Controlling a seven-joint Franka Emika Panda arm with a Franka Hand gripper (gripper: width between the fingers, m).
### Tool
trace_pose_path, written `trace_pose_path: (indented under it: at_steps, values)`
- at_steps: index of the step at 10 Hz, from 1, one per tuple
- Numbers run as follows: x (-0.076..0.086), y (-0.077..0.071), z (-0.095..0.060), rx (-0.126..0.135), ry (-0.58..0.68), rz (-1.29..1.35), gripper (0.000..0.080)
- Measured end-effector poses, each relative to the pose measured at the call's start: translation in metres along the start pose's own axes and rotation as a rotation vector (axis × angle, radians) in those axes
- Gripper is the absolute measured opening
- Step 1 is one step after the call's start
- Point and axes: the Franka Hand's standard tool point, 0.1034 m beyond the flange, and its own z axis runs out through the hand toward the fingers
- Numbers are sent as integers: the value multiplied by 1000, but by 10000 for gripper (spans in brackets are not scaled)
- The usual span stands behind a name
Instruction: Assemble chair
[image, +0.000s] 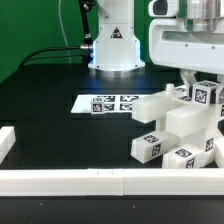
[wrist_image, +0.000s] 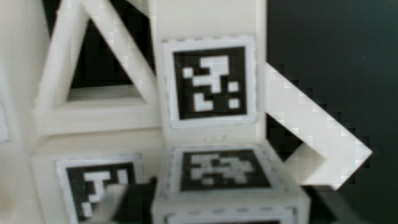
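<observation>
White chair (image: 178, 128) parts with black-and-white square tags (wrist_image: 214, 83); black table (image: 50, 90); white marker board (image: 106, 103), black-printed; white rails (image: 60, 180).

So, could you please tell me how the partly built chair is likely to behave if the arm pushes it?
The chair looks stiff, being blocky moulded plastic. It seems apt to tip or shift, since its pieces stack unevenly. Its smooth white faces probably slide easily on the black table.

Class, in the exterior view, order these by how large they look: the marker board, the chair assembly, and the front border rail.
1. Front border rail, spanning the whole picture width.
2. Chair assembly, though nearness to the camera may inflate it.
3. Marker board, flat and farther away.
</observation>
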Motion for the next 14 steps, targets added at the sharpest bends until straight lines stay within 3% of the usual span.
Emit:
trace_pose_path:
  at_steps: [1, 2, 3, 6, 14]
  values:
    - [1, 0, -1, 4, -1, -6, 548]
    - [6, 0, -7, 13, 1, -19, 548]
    - [10, 2, -14, 23, 3, -32, 631]
    - [29, 18, -45, 58, 9, -105, 648]
    - [27, 19, -40, 50, 7, -104, 648]
